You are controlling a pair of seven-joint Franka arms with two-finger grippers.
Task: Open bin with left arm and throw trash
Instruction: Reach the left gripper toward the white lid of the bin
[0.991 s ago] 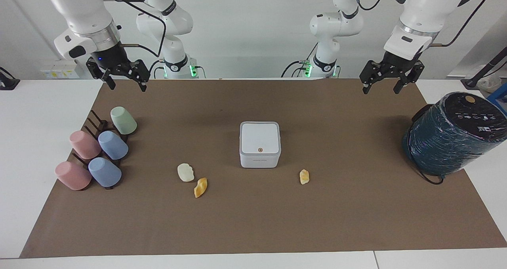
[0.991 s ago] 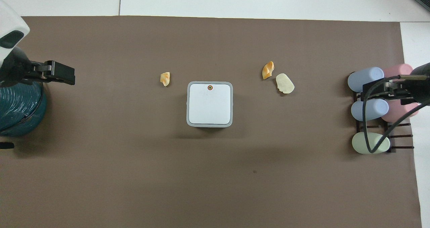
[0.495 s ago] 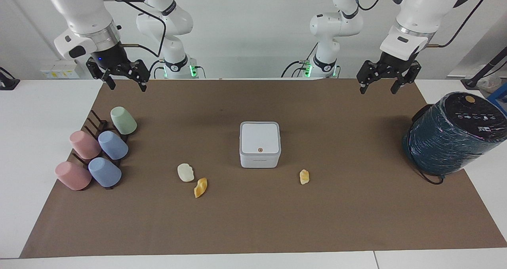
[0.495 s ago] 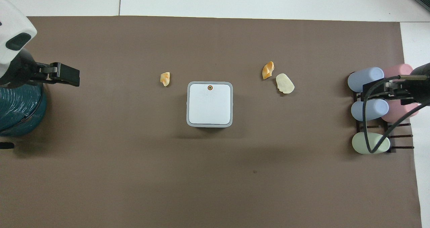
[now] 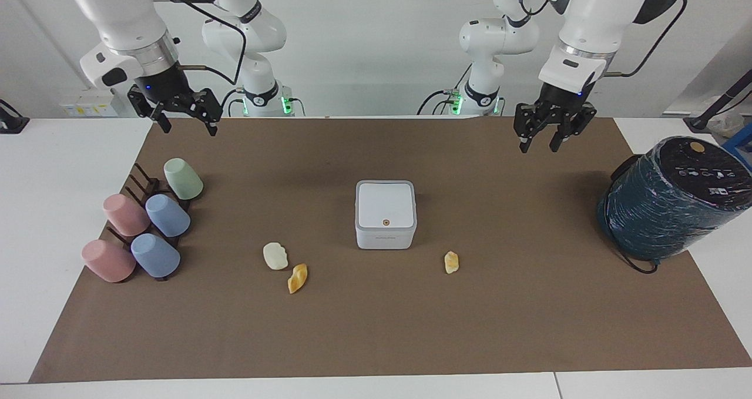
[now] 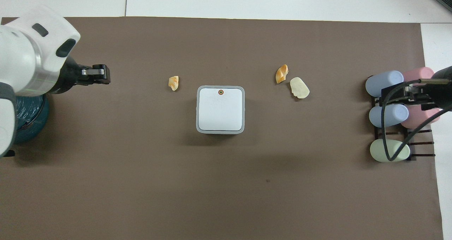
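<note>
The bin point(image 5: 385, 214) sits shut mid-mat, three scraps point(image 5: 275, 255) toward the mat's edge farthest from the robots. The left gripper point(image 5: 539, 147) hangs empty, fingers apart, above the mat's left part. The right gripper point(image 5: 187, 129) waits, released.

Closed bin point(image 6: 220, 109) sits between scattered trash scraps point(image 6: 299, 88)

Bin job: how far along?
Done: nothing; the bin is shut, and all three scraps lie on the mat. In hand: the left gripper is up over the mat, empty. The right gripper waits, open. Left: open lid, bin scraps.
</note>
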